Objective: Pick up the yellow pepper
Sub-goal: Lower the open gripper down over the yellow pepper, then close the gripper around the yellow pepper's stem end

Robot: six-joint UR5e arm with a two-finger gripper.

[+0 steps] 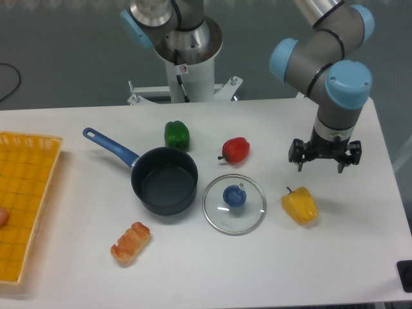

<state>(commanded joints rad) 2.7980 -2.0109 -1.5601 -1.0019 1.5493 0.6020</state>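
The jaws of the gripper (325,156) stand spread and empty at the right of the frame, above the worktop (360,257). The yellow pepper (300,205) lies apart from them, below and slightly left, its stem pointing upper left.

Gripper (320,164) hangs over the white table (360,257), fingers spread, nothing between them — above and slightly right of the yellow pepper (300,205), not touching it. Glass lid (234,203) with blue knob lies just left of the pepper. Red pepper (236,150) and green pepper (176,135) sit farther back. Dark pot (165,180) with blue handle, bread piece (130,243) in front — yellow basket (26,193) at left edge.
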